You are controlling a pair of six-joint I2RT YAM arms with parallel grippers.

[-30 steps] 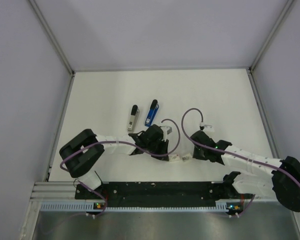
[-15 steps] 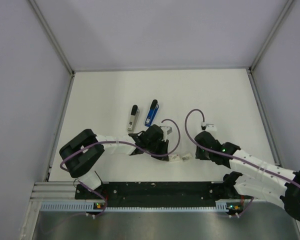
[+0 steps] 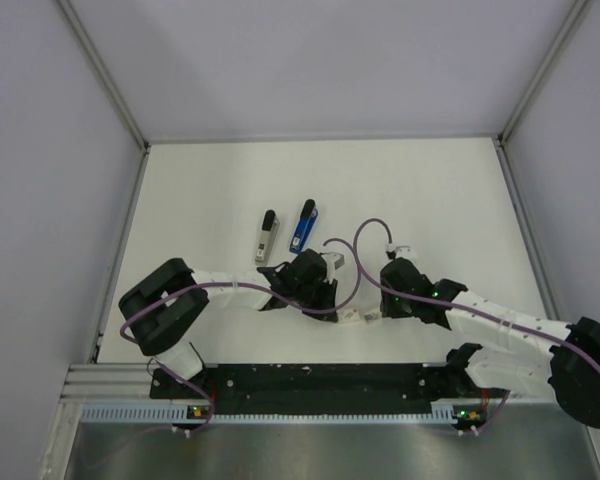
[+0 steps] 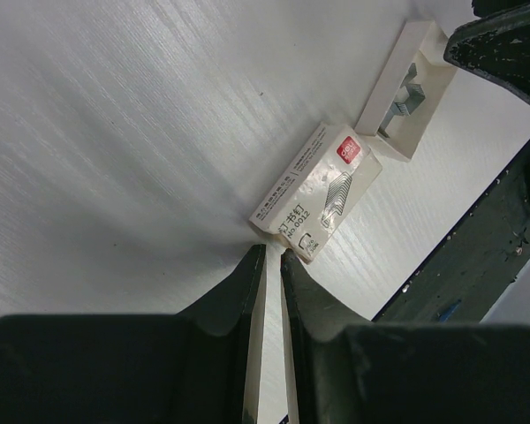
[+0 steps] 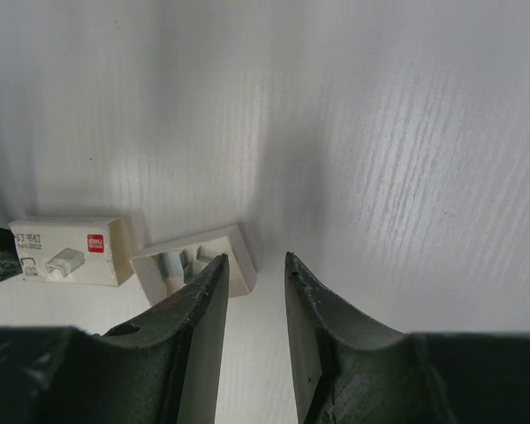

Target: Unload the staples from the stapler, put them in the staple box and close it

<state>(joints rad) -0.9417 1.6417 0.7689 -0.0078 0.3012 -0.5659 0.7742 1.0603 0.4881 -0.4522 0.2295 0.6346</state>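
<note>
The blue stapler (image 3: 303,226) lies on the white table, beyond both arms, and shows only in the top view. My left gripper (image 3: 325,297) is just below it, empty, with its jaws nearly together; in its wrist view the gripper (image 4: 272,253) has its tips at the corner of a small staple box (image 4: 316,192). My right gripper (image 5: 254,258) is open a little and empty, low over the table, with its left fingertip over an open white staple tray (image 5: 194,265). In the top view the right gripper (image 3: 383,303) is right of the tray (image 3: 371,314).
A second, silver-grey stapler (image 3: 267,237) lies left of the blue one. The staple box (image 3: 351,316) lies between the two grippers. A black rail (image 3: 310,380) runs along the near edge. Grey walls enclose the table on three sides.
My right arm has turned its gripper a little. The left arm, both staplers and the box have not moved.
</note>
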